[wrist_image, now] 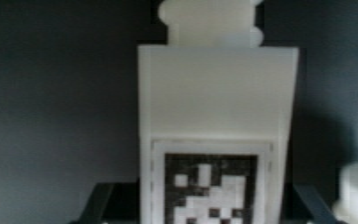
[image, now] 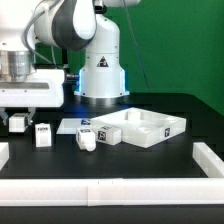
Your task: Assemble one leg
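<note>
In the wrist view one leg [wrist_image: 217, 110] fills the picture: a white post with a round peg at one end and a black-and-white tag on its face. My gripper [wrist_image: 215, 205] has a dark finger on each side of the post, against its sides. In the exterior view the gripper [image: 18, 113] hangs low at the left over this leg [image: 18, 123], which is at table level. Three more legs [image: 43, 136] [image: 87, 140] lie on the black table further right.
The large flat white piece with round sockets [image: 146, 128] lies right of centre. The marker board [image: 70, 126] lies flat beside it. A low white border [image: 110, 188] runs along the near edge. The robot base [image: 100, 70] stands behind.
</note>
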Tool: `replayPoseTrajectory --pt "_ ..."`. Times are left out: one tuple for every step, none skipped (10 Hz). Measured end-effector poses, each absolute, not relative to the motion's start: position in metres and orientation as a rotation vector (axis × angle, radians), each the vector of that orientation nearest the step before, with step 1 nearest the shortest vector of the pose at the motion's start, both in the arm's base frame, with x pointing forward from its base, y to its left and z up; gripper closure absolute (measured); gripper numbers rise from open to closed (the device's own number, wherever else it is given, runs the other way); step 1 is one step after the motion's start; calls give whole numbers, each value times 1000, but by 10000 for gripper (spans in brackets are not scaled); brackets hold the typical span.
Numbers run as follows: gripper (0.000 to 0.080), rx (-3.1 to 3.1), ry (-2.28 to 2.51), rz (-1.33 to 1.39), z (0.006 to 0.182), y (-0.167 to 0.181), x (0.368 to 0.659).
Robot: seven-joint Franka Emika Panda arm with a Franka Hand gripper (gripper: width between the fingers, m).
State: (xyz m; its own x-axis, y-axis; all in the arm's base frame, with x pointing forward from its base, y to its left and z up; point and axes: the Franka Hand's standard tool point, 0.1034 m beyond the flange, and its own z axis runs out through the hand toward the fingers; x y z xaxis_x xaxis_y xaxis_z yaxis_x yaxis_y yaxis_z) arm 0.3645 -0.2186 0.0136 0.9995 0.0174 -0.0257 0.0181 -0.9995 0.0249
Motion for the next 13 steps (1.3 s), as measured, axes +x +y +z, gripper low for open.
replayPoseTrajectory --pt "514 3115 28 -44 12 -219 365" --pt "514 3116 30 -48 10 -218 366" --pt "514 3117 33 -53 8 -216 366" --pt "514 3117 37 -52 8 -214 367" --pt "514 3117 44 -52 8 -212 368" --pt "514 3117 45 -52 8 -212 368" --pt "450 3117 45 -52 8 -212 368" --pt "450 3117 44 -52 8 -212 368" --pt "266 3132 14 -67 10 -208 368" --pt "175 3167 -36 -78 22 -195 376" --pt "175 3194 -84 -81 35 -183 383" --pt "153 3228 -107 -87 56 -165 392" --pt "153 3230 -101 -66 74 -148 405"
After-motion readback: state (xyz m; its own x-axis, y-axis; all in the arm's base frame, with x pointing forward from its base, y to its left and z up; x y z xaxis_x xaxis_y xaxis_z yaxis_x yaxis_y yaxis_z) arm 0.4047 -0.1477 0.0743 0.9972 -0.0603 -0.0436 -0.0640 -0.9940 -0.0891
